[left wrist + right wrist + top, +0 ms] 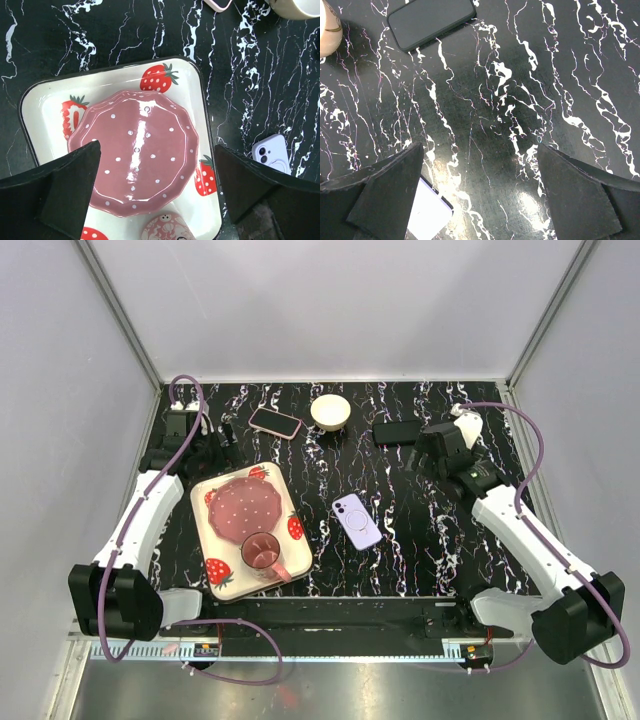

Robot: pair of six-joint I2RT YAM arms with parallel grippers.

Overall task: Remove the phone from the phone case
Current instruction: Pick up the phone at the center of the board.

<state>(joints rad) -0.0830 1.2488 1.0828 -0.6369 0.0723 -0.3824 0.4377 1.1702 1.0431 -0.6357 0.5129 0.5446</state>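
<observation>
**Lilac cased phone** (357,521): lies back up on the worktop (420,530), between the two sets of jaws and nearer the arm bases than either. Its long axis runs far-left to near-right, with the camera end farthest. Bare worktop borders every edge, and the strawberry tray (202,105) is near its left, framed by the left jaws. The left jaws and right jaws are both spread wide and hold nothing. In each wrist view a finger cuts the phone off to a corner.

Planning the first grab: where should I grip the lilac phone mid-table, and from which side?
Pinch the lilac phone across its two long edges near mid-length, coming straight down. It lies flat, back up, on the table, so probably only its narrow width can be spanned.
</observation>
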